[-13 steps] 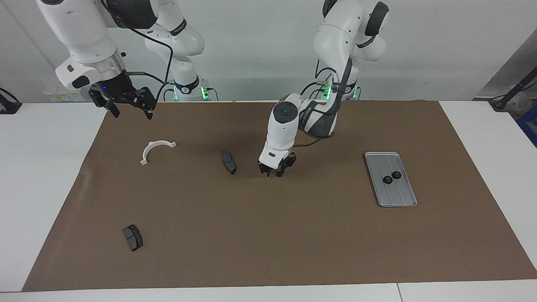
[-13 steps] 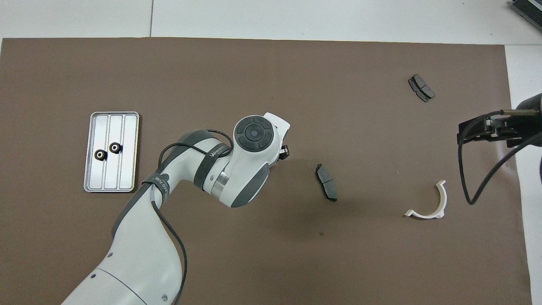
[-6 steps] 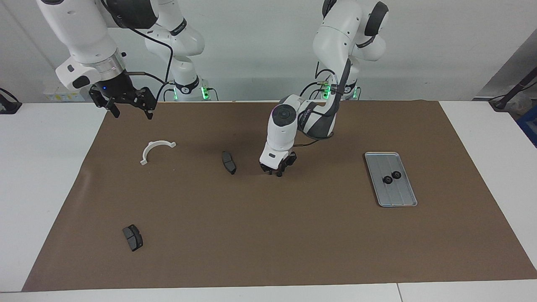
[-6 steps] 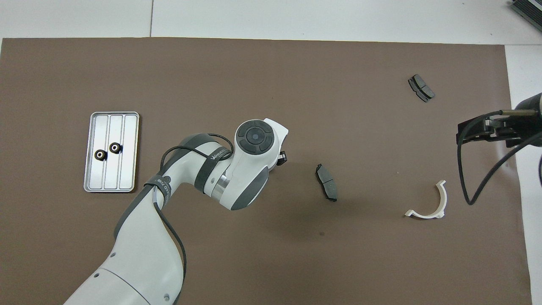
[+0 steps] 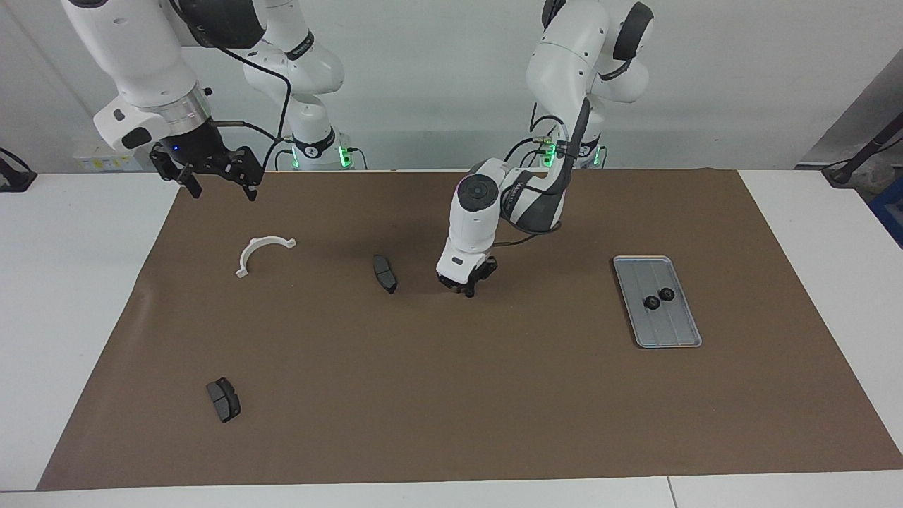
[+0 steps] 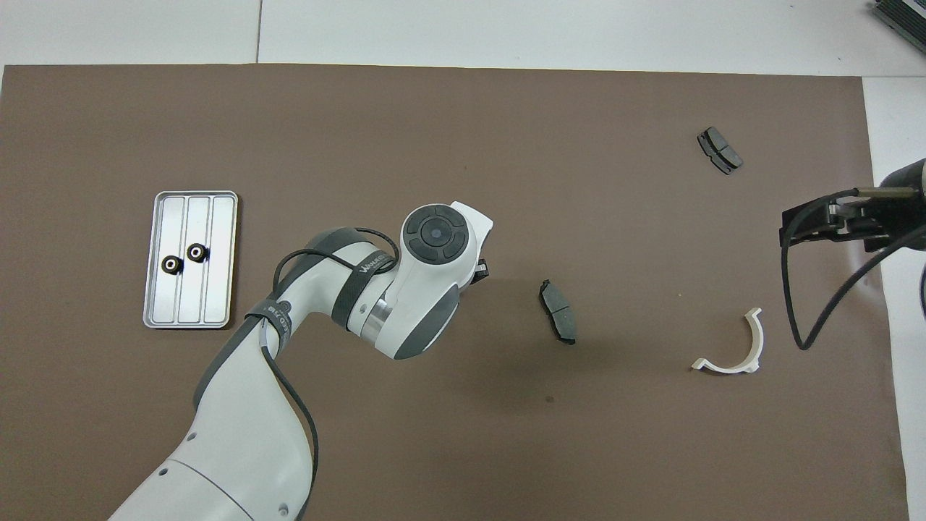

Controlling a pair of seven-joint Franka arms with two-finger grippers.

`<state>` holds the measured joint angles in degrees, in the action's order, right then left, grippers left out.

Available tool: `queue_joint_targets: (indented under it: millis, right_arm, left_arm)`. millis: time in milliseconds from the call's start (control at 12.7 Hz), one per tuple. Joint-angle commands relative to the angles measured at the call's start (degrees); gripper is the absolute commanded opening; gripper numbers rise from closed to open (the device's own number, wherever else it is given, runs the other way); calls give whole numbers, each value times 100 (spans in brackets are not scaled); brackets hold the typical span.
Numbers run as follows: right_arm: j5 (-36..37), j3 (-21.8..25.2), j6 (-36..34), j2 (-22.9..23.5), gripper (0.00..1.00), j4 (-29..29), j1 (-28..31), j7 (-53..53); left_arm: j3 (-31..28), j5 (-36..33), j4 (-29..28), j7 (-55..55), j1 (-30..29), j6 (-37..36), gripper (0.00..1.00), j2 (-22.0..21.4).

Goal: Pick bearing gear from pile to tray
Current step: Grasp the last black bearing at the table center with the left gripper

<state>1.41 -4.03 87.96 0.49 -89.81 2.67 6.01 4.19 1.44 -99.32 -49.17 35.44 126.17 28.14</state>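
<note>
Brown mat and tray w/ two gears at the left arm's end: unchanged. Right gripper waits wide over the mat's edge. Left gripper, low on the mat beside a brake pad, has narrowed since a sec ago; probably pinching a third gear, can't tell.

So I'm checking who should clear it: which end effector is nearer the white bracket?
Right. The right end effector hangs above the mat's edge close to the white bracket; the left end effector is down at mid-mat, past a dark pad.
</note>
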Motion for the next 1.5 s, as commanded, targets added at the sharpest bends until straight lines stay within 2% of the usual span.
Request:
queue_joint_targets:
  millis: [0,158,394,630,709,788,945,1024,1418]
  right_arm:
    - [-88,-19,81,-84,100,-107,50,-179]
    - [-88,-19,81,-84,100,-107,50,-179]
    - [-88,-19,72,-84,100,-107,50,-179]
    - [-88,-19,81,-84,100,-107,50,-179]
    - [-88,-19,72,-84,100,-107,50,-179]
    - [-88,-19,81,-84,100,-107,50,-179]
    - [-88,-19,81,-84,100,-107,50,-179]
    - [-88,-19,81,-84,100,-107,50,-179]
    - [-88,-19,72,-84,100,-107,50,-179]
  left_arm:
    - [-85,50,-114,21,15,-49,9,-81]
    - [-120,50,-35,30,-55,-93,4,-116]
    - [-112,32,27,108,-458,-259,0,-344]
    - [-121,23,-8,380,-678,-391,0,-379]
    - [-121,32,-8,381,-723,-331,9,-379]
    - [-121,32,-17,373,-732,-278,26,-371]
    - [-121,32,-34,338,-802,-269,40,-371]
    - [-121,32,-34,303,-793,-243,43,-371]
    - [-112,32,-148,57,-706,152,42,-362]
